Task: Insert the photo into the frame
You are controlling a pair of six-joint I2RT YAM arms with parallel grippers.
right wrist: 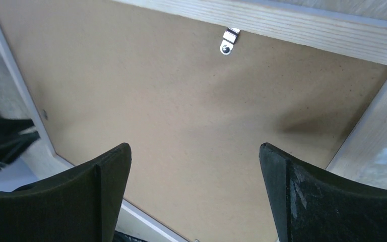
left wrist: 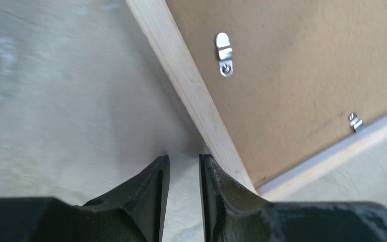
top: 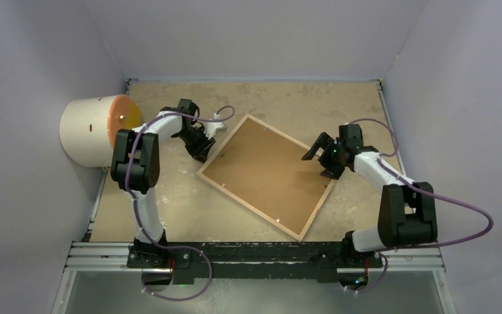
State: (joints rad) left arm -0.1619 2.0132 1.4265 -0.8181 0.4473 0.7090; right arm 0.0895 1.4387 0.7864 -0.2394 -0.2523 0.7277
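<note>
Left wrist view, frame [left wrist: 178, 65] face-down on counter [left wrist: 55, 91], brown back up, L jaws narrowed to a slim gap at its corner rail, grip on it unclear, R jaws wide open, nothing held, over frame's back nr opposite side

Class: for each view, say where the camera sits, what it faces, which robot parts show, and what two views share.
Top: above, behind the arms; looks down on table and frame; both arms show.
Left wrist: on left arm; faces the frame and a clip; left pincer shows.
Right wrist: on right arm; faces the board; right pincer shows.
Shared: both wrist views show the board.
</note>
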